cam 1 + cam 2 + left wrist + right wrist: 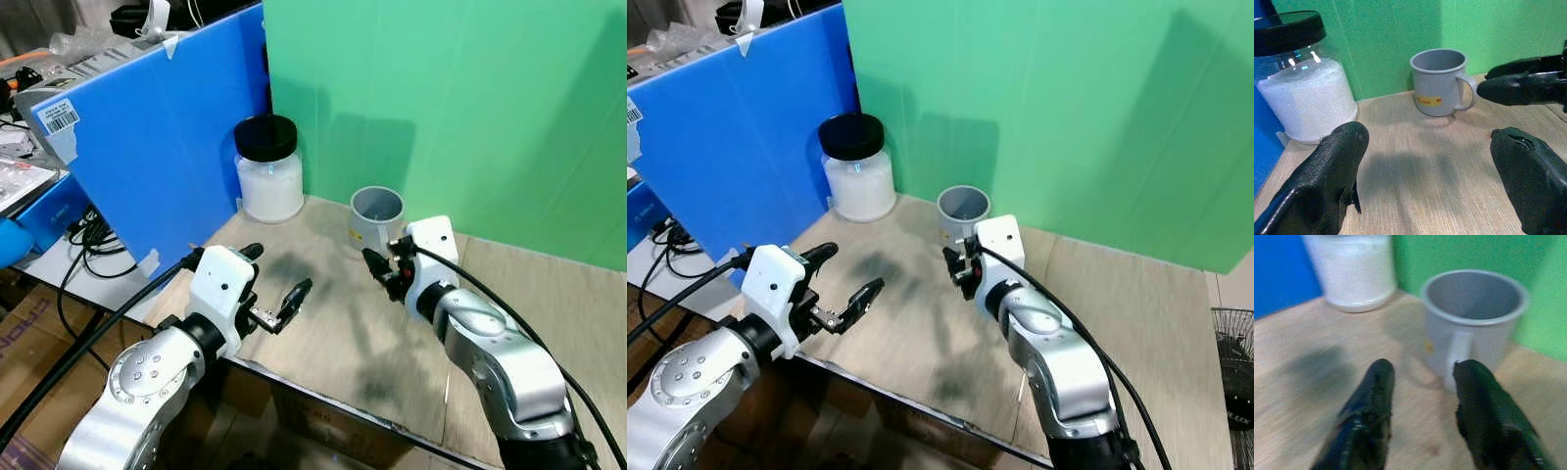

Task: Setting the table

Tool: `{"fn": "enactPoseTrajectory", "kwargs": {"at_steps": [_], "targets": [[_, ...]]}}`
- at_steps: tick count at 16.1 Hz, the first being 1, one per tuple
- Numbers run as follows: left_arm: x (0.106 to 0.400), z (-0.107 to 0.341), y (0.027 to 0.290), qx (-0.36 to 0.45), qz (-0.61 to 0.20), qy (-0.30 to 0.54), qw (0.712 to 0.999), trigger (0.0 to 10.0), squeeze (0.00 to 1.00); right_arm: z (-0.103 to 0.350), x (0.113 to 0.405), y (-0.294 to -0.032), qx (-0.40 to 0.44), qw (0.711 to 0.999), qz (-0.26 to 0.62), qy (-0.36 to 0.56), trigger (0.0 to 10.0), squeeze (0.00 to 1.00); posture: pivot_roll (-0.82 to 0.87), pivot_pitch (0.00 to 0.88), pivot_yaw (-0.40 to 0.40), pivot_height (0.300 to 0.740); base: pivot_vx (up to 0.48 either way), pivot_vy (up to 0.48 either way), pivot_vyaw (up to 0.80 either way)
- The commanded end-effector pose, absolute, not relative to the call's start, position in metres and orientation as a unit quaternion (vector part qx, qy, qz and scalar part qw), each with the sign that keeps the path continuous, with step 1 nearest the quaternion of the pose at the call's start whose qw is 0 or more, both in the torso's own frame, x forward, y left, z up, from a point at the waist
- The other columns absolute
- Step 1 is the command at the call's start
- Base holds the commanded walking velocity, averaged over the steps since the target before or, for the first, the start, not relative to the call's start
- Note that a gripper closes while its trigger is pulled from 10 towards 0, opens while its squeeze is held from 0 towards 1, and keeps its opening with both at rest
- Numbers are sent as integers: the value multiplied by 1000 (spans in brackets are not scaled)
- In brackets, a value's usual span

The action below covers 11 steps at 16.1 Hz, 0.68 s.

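Note:
A grey mug (pixel 376 213) with a yellow label stands upright on the wooden table (pixel 333 343), near the green backdrop. Its handle (pixel 1457 355) faces my right gripper (pixel 380 267), which is open a few centimetres short of the mug, its fingertips (pixel 1380 377) level with the mug's handle. My left gripper (pixel 275 278) hovers open over the table's left front part, with nothing between its fingers (pixel 1337 166). In the left wrist view the mug (pixel 1440 81) sits ahead, with the right gripper's black fingers (pixel 1518 88) beside the handle.
A clear jar (pixel 267 168) of white powder with a black lid stands at the table's back left corner. A blue board (pixel 147 137) leans to the left and a green backdrop (pixel 451 108) rises behind. Cables and boxes lie off the table's left edge.

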<state>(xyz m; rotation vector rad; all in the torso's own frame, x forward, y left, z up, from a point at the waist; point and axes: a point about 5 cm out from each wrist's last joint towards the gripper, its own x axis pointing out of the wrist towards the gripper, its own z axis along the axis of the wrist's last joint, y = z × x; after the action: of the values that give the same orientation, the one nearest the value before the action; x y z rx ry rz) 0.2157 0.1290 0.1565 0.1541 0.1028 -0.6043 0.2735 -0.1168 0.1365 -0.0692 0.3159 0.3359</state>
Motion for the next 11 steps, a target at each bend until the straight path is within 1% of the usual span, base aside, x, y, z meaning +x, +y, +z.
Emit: {"fn": "enactPoseTrajectory", "kwargs": {"at_steps": [1,2,3,5,8,11], "targets": [[216,156,126,79,-310,53,946,10000,482,137,279,-119,-47,976,147,154,10000,1000,110,0,49,740,0,0,0],[218,157,124,78,-319,52,943,10000,482,132,284,-112,-35,975,152,157,10000,800,109,0,57,740,0,0,0],[219,157,124,78,-323,51,942,10000,482,127,289,-106,-36,975,150,160,10000,0,108,0,60,740,0,0,0],[220,156,122,71,-333,54,939,10000,482,121,296,-100,-32,975,145,167,10000,0,110,0,60,740,0,0,0],[218,154,118,58,-362,65,928,10000,486,109,310,-94,-37,976,114,182,10000,0,115,0,56,740,0,0,0],[215,150,115,58,-378,80,921,10000,482,105,319,-88,-13,979,105,174,10000,0,123,0,56,740,0,0,0]]}}
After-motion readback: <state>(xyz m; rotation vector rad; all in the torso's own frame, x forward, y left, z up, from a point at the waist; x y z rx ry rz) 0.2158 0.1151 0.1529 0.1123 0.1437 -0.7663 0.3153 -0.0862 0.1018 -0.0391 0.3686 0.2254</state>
